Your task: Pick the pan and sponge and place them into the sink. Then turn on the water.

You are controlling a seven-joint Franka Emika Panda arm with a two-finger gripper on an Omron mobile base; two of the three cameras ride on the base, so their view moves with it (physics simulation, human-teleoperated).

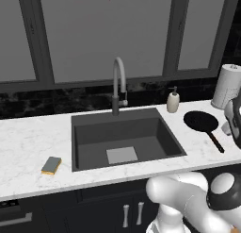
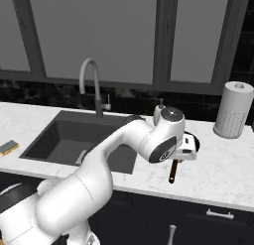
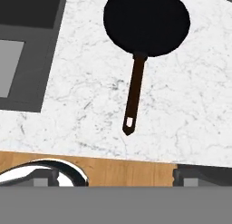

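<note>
Your end effector hangs above the pan (image 3: 146,22), which lies on the tabletop (image 1: 28,137) right of the sink (image 1: 123,133), handle toward the front edge. The jaws stand wide open, holding nothing. That slim handle could slip or twist on closing — the fingertips are barely discernible. The sponge (image 1: 51,165) waits near the front edge, left of the sink.

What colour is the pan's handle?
Reddish-brown, darker near the black pan; the handle shows best in the hand view.
</note>
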